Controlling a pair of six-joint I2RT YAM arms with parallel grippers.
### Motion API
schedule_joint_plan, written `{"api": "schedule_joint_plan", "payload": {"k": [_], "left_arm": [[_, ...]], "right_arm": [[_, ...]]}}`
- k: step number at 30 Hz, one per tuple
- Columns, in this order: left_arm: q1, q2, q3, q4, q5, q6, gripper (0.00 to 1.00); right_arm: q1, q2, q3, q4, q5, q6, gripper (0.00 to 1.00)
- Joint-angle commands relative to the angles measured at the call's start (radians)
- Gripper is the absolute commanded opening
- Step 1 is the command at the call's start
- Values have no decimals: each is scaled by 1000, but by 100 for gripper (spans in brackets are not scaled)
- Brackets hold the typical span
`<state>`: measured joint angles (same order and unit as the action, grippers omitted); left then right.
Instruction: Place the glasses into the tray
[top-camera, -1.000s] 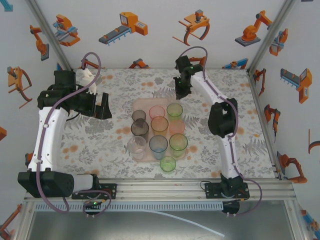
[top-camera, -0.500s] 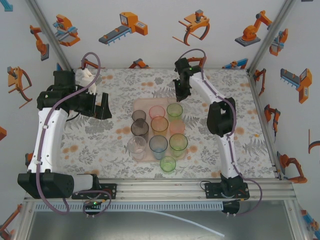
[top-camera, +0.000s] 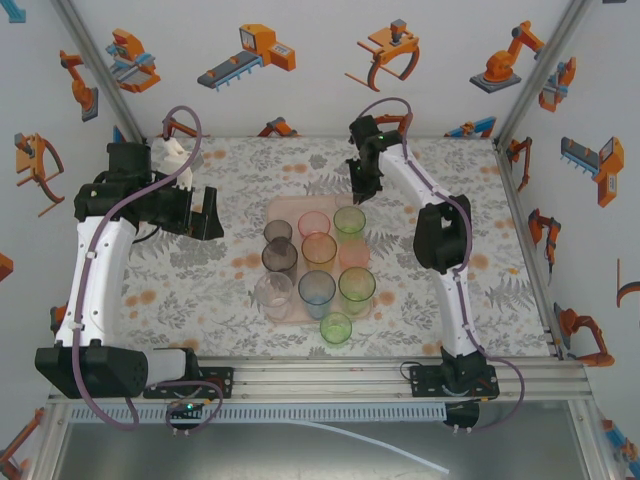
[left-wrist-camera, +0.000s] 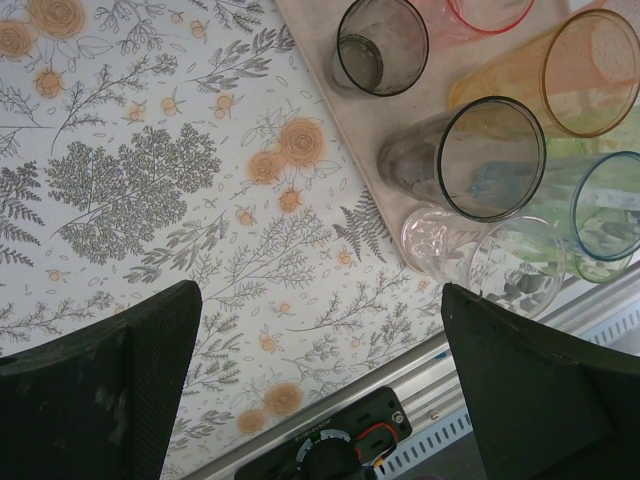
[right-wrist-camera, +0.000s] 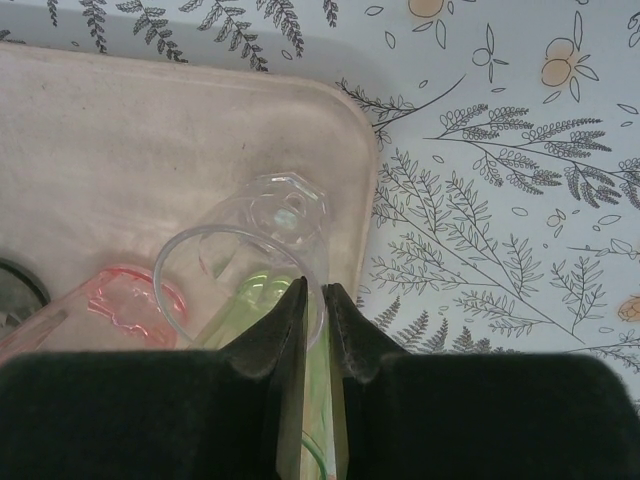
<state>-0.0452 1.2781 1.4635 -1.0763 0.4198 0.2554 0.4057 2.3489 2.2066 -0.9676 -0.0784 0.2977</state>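
Glasses: tinted translucent tumblers, upright, long axes vertical, mouths up, grouped on flat pale pink-beige rectangular tray mid floral-patterned table. Clear tumbler upright in tray's far right corner. Right pincer narrowly parted astride its rim, arm shifted slightly since a second ago. Tumblers unmoved. Left pincer spread wide.

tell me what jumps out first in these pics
A cluster of coloured tumblers crowds the pale pink tray in the middle of the floral table. Above the tray's far right corner, the right gripper is nearly closed astride the rim of a clear tumbler. The left gripper hangs wide open, left of the tray.
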Motion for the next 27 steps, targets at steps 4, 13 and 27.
{"api": "schedule_joint_plan", "payload": {"k": [4,13,27], "left_arm": [[5,-26,-8,5,28,-10,97],[5,-29,-3,3,28,-11,97],[5,-36,3,1,33,-12,97]], "right_arm": [[6,16,54,-36,-1,-14,21],[7,9,83,-57,18,-25,26],[4,-1,155,-102,50,-45,28]]}}
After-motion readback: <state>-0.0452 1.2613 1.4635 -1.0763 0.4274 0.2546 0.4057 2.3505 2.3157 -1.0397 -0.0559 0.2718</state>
